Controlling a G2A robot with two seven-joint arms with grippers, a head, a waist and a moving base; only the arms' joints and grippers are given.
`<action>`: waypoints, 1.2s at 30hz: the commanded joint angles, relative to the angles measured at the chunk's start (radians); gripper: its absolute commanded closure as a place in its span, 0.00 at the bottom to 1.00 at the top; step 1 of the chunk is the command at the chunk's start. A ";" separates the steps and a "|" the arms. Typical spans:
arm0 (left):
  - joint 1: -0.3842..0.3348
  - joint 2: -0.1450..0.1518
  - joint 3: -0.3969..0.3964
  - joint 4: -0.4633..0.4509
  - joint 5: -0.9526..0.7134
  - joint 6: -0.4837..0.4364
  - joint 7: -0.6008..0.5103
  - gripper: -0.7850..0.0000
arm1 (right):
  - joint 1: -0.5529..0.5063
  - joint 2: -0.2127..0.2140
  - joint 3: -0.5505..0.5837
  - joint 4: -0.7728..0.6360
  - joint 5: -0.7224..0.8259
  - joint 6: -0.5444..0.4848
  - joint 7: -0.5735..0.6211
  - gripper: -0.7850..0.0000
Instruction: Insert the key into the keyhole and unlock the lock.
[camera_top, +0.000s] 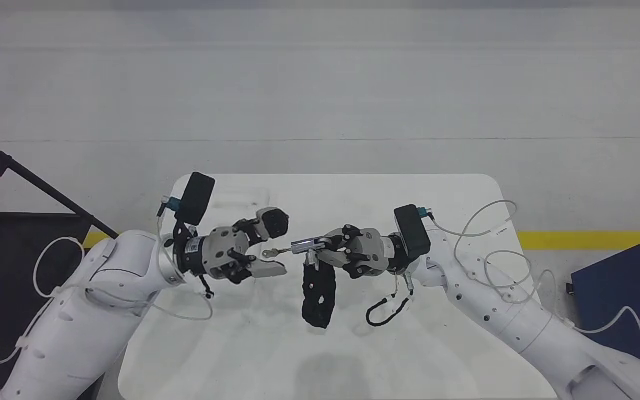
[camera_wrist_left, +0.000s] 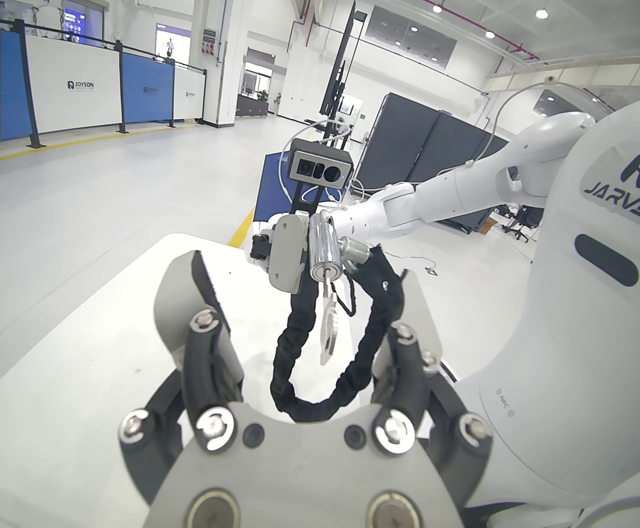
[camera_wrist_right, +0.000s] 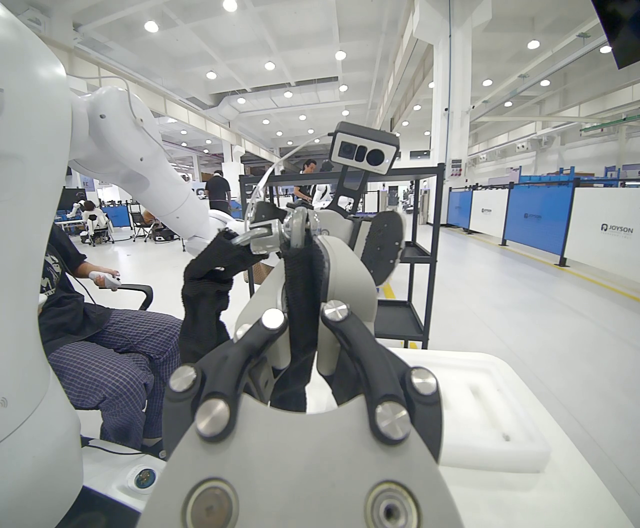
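Note:
A chrome lock cylinder on a black sleeved cable loop is held up above the white table. My right gripper is shut on the lock, and its fingers squeeze the black sleeve just behind the cylinder. A silver key sits in the keyhole and sticks out toward my left gripper. That gripper is open, its fingers on either side of the key without touching it. From above, the key lies between the left gripper's fingers.
The cable loop hangs down over the middle of the table. A thin black wire curls under the right arm. A white foam tray with a shallow recess sits on the far left part of the tabletop. Open floor surrounds the table.

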 joint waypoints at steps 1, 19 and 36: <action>0.003 0.000 -0.003 -0.004 -0.003 -0.004 -0.007 0.53 | 0.000 0.000 0.000 0.000 0.000 0.000 0.000 1.00; 0.023 0.000 -0.026 -0.027 -0.023 -0.040 -0.039 0.65 | 0.000 0.000 0.000 0.000 0.000 0.000 0.000 1.00; 0.056 0.004 -0.058 -0.018 -0.038 -0.054 -0.062 0.77 | 0.000 0.000 0.000 0.000 0.000 0.000 0.000 1.00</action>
